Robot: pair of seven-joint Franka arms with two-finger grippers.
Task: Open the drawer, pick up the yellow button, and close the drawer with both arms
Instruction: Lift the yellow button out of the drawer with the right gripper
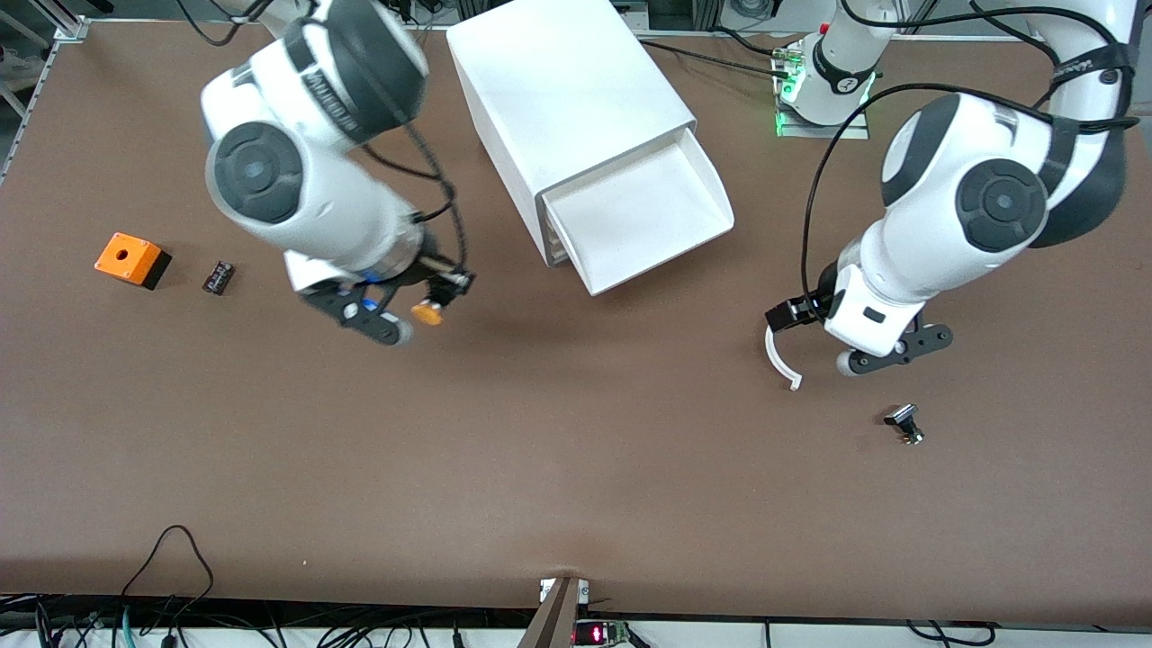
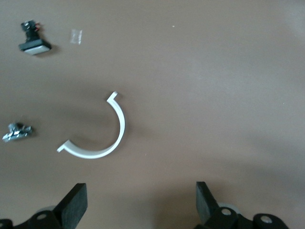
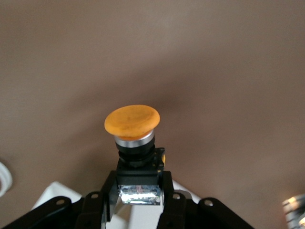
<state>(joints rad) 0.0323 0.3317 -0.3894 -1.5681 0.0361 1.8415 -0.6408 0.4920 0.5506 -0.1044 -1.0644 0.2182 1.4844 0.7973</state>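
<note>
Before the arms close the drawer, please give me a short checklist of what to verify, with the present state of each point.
1. Button out of the drawer: ok, the right hand holds it over bare table.
2. Grip on the button: ok, the fingers clamp its black body, cap pointing away.
3. Drawer in need of closing: ok, the top one is pulled out and looks empty.
4. Left hand free: ok, open and holding nothing, over the white curved piece.
5. Left hand at the drawer front: not ok, it is apart from it, toward the left arm's end.
</note>
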